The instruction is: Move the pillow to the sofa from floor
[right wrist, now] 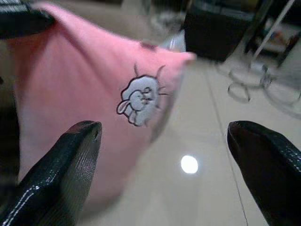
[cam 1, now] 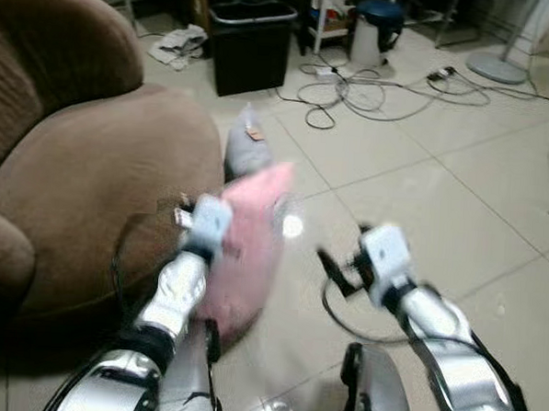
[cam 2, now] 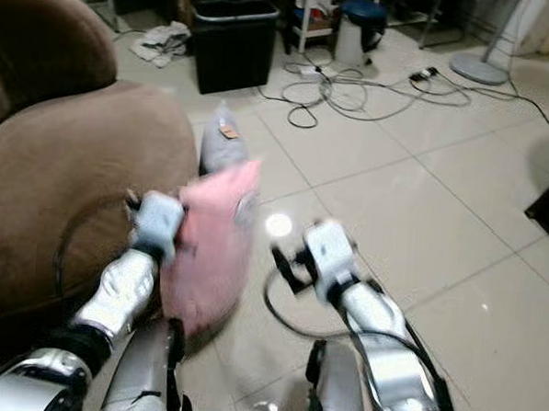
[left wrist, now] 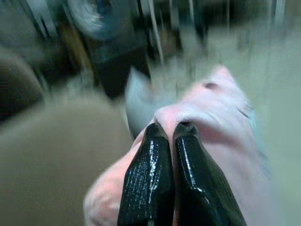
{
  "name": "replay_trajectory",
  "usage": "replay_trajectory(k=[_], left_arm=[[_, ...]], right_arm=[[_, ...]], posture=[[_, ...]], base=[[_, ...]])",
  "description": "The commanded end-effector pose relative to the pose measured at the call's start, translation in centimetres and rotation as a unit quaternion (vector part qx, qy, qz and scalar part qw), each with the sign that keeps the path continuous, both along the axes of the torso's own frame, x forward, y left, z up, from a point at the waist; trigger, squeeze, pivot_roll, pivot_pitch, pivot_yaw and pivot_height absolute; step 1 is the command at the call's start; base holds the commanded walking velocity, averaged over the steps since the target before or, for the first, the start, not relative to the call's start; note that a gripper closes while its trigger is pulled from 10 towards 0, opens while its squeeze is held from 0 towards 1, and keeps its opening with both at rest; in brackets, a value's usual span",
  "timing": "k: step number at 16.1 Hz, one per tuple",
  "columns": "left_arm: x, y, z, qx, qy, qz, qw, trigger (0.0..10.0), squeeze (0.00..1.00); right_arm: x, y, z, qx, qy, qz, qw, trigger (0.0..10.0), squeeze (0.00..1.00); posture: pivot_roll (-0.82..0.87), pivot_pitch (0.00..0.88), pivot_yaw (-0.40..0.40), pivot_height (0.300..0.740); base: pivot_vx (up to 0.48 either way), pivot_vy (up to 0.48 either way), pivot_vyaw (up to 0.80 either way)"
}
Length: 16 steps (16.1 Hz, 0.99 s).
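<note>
Hanging from the left gripper [left wrist: 170, 128], the pink pillow [cam 1: 244, 250] is off the floor, just right of the brown sofa [cam 1: 92, 177], its lower end near the tiles; the gripper's 2 black fingers [left wrist: 148, 179] are pressed together on a pinched fold of the fabric at the pillow's upper left edge; a small rabbit patch [right wrist: 138, 100] shows on the pillow's right face; the frames are blurred.

The right gripper [right wrist: 162, 136] hovers to the right of the pillow, apart from it, its 2 fingers [right wrist: 66, 169] spread wide with nothing between them; 1 points at the pillow's face, the other stands over bare floor [cam 1: 422, 204].

Just beyond the pillow, a grey bag [cam 1: 247, 144] with a small tag sits on the tiles beside the sofa; farther off stands a black bin [cam 1: 251, 46], with a crumpled cloth [cam 1: 178, 46] to its left; to its right lie tangled cables [cam 1: 363, 92], near a white canister with a blue lid [cam 1: 374, 31]; a fan base [cam 1: 496, 66] sits far right.
</note>
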State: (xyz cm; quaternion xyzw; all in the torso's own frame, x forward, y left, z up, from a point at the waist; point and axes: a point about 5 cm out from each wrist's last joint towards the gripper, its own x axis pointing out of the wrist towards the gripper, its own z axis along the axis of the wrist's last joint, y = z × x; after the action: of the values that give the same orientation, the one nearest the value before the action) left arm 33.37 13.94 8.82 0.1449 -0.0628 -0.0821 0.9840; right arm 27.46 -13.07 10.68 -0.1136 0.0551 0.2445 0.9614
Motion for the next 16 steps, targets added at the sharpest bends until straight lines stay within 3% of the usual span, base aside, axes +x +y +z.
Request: replay_trajectory(k=[1, 3, 5, 6, 7, 9, 12, 16], left_arm=[[0.4, 0.8, 1.7, -0.014, -0.039, 0.009, 0.999, 0.0, 0.00], [-0.2, 2.2, 5.0, -0.020, -0.104, 0.012, 0.994, 0.0, 0.00], [-0.7, 2.9, 6.5, -0.040, -0.119, 0.025, 0.992, 0.0, 0.00], [-0.9, 3.3, 6.6, -0.061, -0.101, 0.041, 0.992, 3.0, 0.00], [-1.1, 3.4, 6.3, -0.061, -0.092, 0.044, 0.993, 10.0, 0.00], [-1.8, 3.7, 5.5, -0.087, -0.067, 0.054, 0.992, 10.0, 0.00], [-1.8, 3.4, 6.3, -0.064, -0.062, 0.073, 0.993, 10.0, 0.00], [-2.2, 2.0, 6.2, -0.041, -0.049, 0.036, 0.997, 10.0, 0.00]], right_arm=[[0.5, -0.4, -0.2, 0.003, 0.005, -0.021, 1.000, 10.0, 0.00], [0.9, 0.6, 0.2, 0.028, 0.002, -0.029, 0.999, 10.0, 0.00], [1.5, 0.4, 0.8, 0.068, -0.003, -0.049, 0.996, 10.0, 0.00], [2.2, -0.2, 1.3, 0.087, -0.017, -0.079, 0.993, 10.0, 0.00], [2.3, -0.4, 1.5, 0.089, -0.020, -0.087, 0.992, 10.0, 0.00], [2.6, -0.8, 1.9, 0.091, -0.031, -0.105, 0.990, 10.0, 0.00], [3.2, -1.0, 2.1, 0.086, -0.034, -0.122, 0.988, 10.0, 0.00], [4.0, -0.2, 2.5, 0.079, -0.037, -0.113, 0.990, 10.0, 0.00]], posture=[[0.13, 0.000, -0.011, 0.550], [0.14, 0.000, -0.004, 0.550], [0.13, 0.000, 0.008, 0.550], [0.11, 0.000, 0.020, 0.565], [0.11, 0.000, 0.020, 0.570], [0.09, 0.000, 0.034, 0.590], [0.10, 0.000, 0.029, 0.615], [0.12, 0.000, -0.006, 0.640]], base=[[0.000, 0.000, 0.00], [0.000, 0.000, 0.00], [0.000, 0.000, 0.00], [0.000, 0.000, 0.00], [0.000, 0.000, 0.00], [0.000, 0.000, 0.00], [0.000, 0.000, 0.00], [0.000, 0.000, 0.00]])
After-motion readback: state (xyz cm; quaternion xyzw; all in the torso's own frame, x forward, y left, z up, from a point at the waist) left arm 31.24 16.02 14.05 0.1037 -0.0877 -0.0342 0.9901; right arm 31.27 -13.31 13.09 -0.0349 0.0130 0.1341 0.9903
